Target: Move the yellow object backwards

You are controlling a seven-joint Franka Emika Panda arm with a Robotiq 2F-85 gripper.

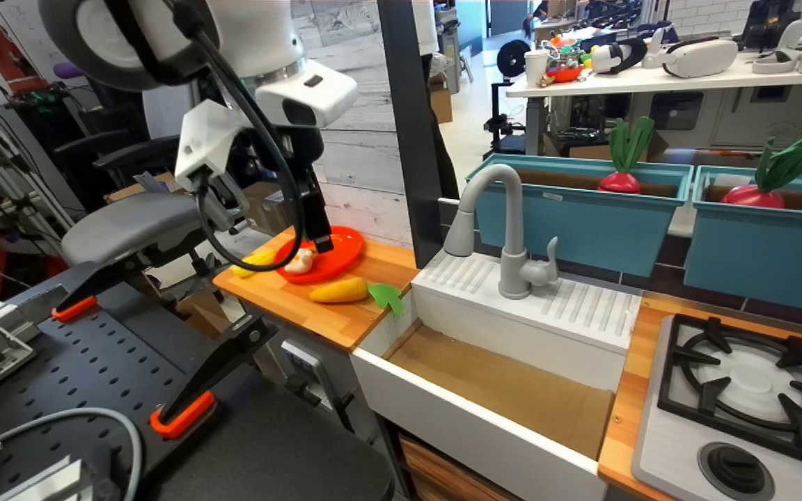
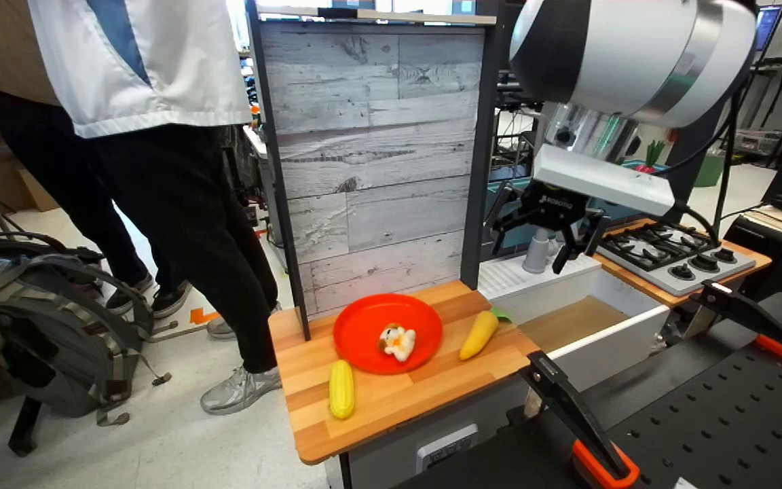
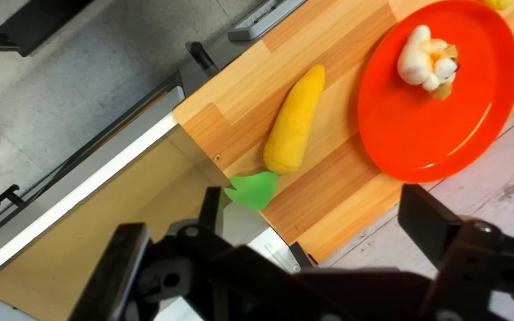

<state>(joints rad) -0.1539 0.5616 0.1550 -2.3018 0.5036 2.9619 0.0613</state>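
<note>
Yellow piece [image 3: 295, 120]: A tapered toy vegetable lies between the red plate [image 3: 444, 133] and the sink [image 1: 505, 376], near the red plate but not touching it, awaiting its move backwards.

Green leaf [image 3: 254, 189]: At the piece's end farther from the red plate, with its tip out past the edge of the worktop [image 2: 391, 414]; a pinch here would likely catch flimsy material instead of the body.

Fingers [image 3: 426, 220]: Parted wide and holding nothing, they hang above the sink side of the red plate; a crooked descent could roll the rounded body.

Sink: A push away from the red plate might send the piece over the open edge.

Red plate: A sweep the other way could bump its rim and jolt the white toy [image 3: 422, 67] lying on it; which way counts as backwards is not spelled out.

Yellow corn [image 2: 341, 388]: Just beside the red plate, on the side away from the sink, it invites a mix-up by colour.

Worktop: Striped wood runs under the red plate and ends at the sink; a stove [image 1: 749, 390] stands beyond.

Room: A grey plank panel [image 2: 374, 163] rises behind the red plate. On the side away from the sink, a bystander [image 2: 180, 204], cropped at the torso, stands near a backpack [image 2: 51, 333] on pale floor [image 2: 194, 448].
</note>
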